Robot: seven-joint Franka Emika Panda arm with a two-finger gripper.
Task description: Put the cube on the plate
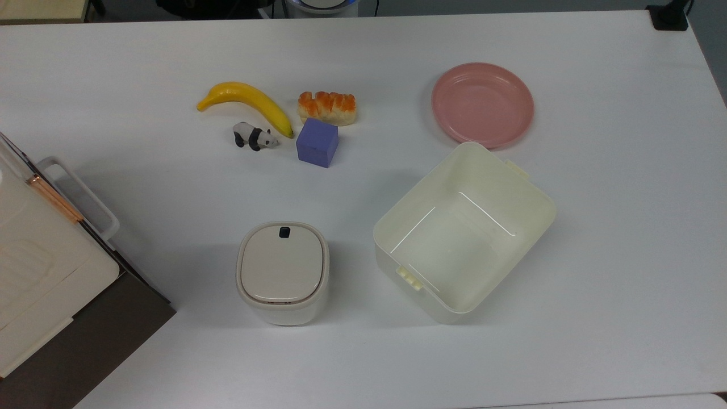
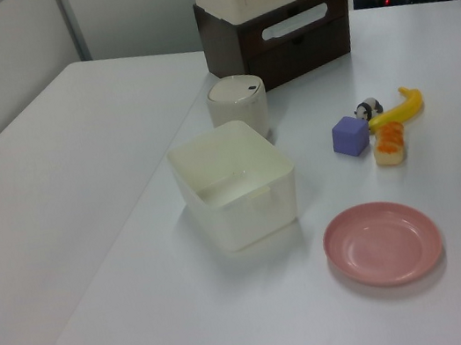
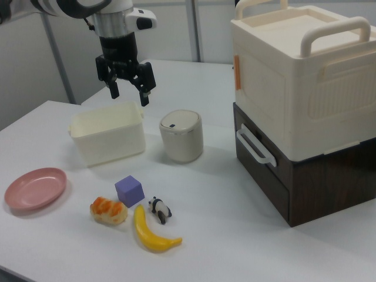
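While hand (image 3: 129, 89) hangs spread high up, cube (image 1: 317, 142) touches bread (image 1: 328, 107); plate (image 1: 483, 105) apart.

In the top view, the cube (image 1: 317, 142) sits just below the toy bread (image 1: 328, 107); the plate (image 1: 483, 104) lies well right, above the tub (image 1: 534, 221).

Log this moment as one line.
pincer: open, raised, empty | cube: on table beside toy bread | plate: empty
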